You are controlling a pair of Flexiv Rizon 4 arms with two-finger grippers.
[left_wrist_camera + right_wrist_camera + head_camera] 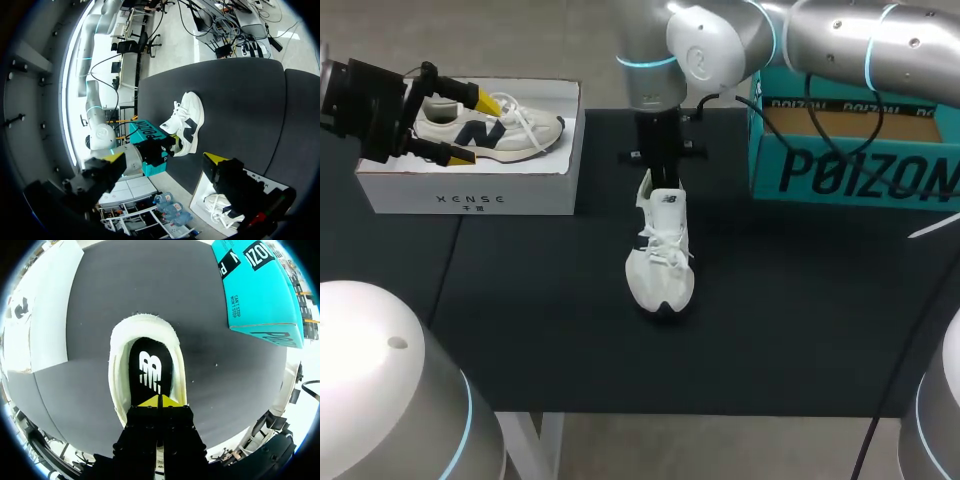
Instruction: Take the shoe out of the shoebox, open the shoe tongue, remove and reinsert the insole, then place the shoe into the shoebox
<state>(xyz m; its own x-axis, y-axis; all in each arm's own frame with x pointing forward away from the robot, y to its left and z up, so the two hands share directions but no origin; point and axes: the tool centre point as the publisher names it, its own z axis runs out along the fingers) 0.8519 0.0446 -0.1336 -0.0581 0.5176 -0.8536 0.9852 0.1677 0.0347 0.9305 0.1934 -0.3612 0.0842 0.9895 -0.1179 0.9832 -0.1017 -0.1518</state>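
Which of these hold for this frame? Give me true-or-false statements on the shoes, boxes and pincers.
1. A shoe lies in the white shoebox. True.
2. The left pincer is shut on that shoe. False: its fingers stand open.
3. A second shoe stands on the black table, with the right pincer at its opening. True.
4. The second shoe has no insole in it. False: a black insole lies inside.
5. The teal box is on the robot's left. False: it is on its right.
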